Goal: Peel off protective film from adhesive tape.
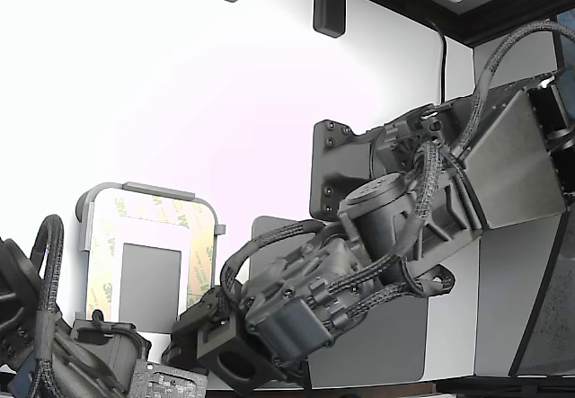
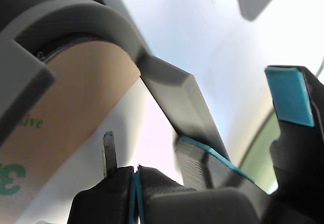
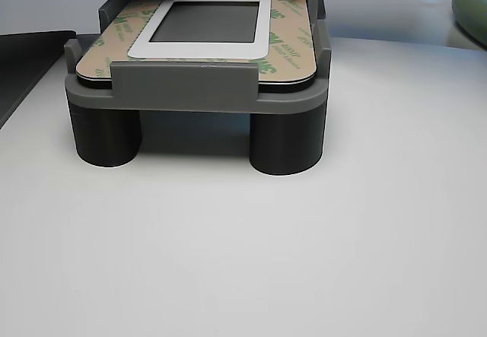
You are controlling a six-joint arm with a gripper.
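A white round-cornered plate (image 3: 199, 49) with a small grey rectangle (image 3: 209, 21) lies in a raised grey holder (image 3: 183, 86). Tan protective film (image 3: 293, 44) with green "3M" logos covers only part of its border and hides the adhesive tape under it. The exterior view shows the film (image 1: 201, 245) too. My gripper (image 1: 193, 331) is low at the plate's near right corner in the exterior view, and its fingers are hidden there. In the wrist view the film (image 2: 76, 113) is very close. The gripper (image 2: 235, 113) is closed, its blue pads (image 2: 288, 95) together, with nothing between them.
A second arm (image 1: 54, 344) with braided cables sits at the exterior view's lower left, beside the holder (image 1: 148, 189). A dark mat (image 3: 23, 55) lies left of the holder in the other view. A thin metal tip (image 2: 109, 148) pokes up by the film.
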